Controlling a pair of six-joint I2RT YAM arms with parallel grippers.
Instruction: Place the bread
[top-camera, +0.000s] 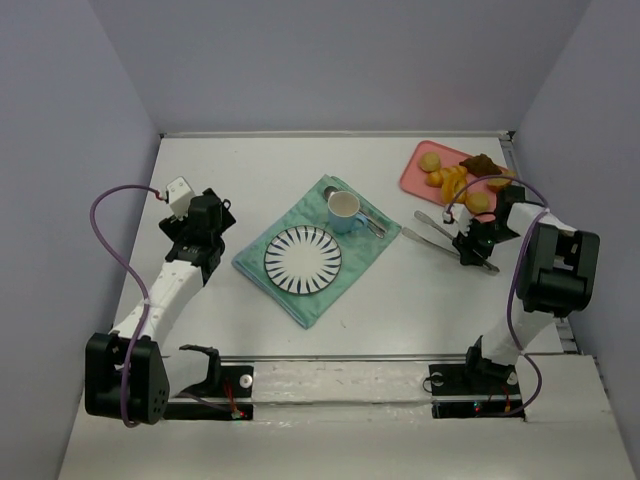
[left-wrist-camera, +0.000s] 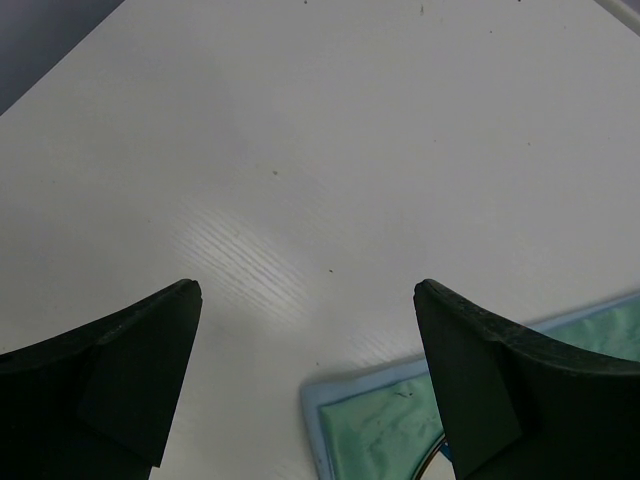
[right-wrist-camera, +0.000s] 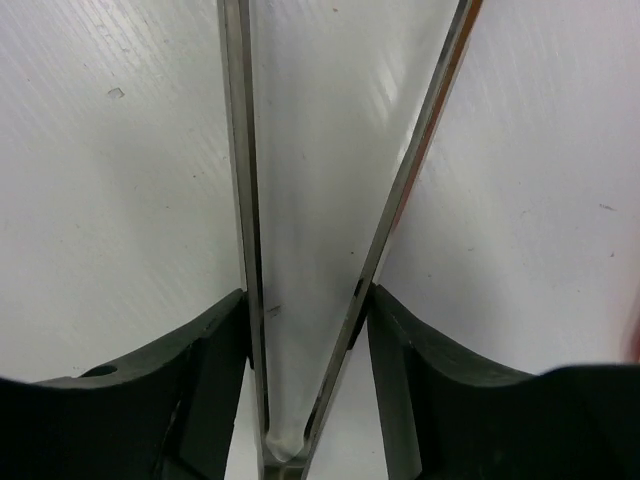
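Note:
Several golden bread pieces (top-camera: 452, 180) lie on a pink tray (top-camera: 415, 175) at the back right, with a dark brown piece (top-camera: 484, 163) beside them. A white plate with dark stripes (top-camera: 302, 260) sits on a green cloth (top-camera: 300, 300) in the middle. My right gripper (top-camera: 470, 246) is closing on metal tongs (top-camera: 432, 228), low over the table in front of the tray. In the right wrist view its fingers (right-wrist-camera: 215, 345) press both tong arms (right-wrist-camera: 240, 150), which spread open away from me. My left gripper (top-camera: 203, 228) is open and empty (left-wrist-camera: 305, 290) over bare table left of the cloth.
A light blue cup (top-camera: 346, 211) and a spoon (top-camera: 372, 222) rest on the cloth behind the plate. The cloth's corner (left-wrist-camera: 370, 420) shows under my left gripper. Grey walls close in the table on three sides.

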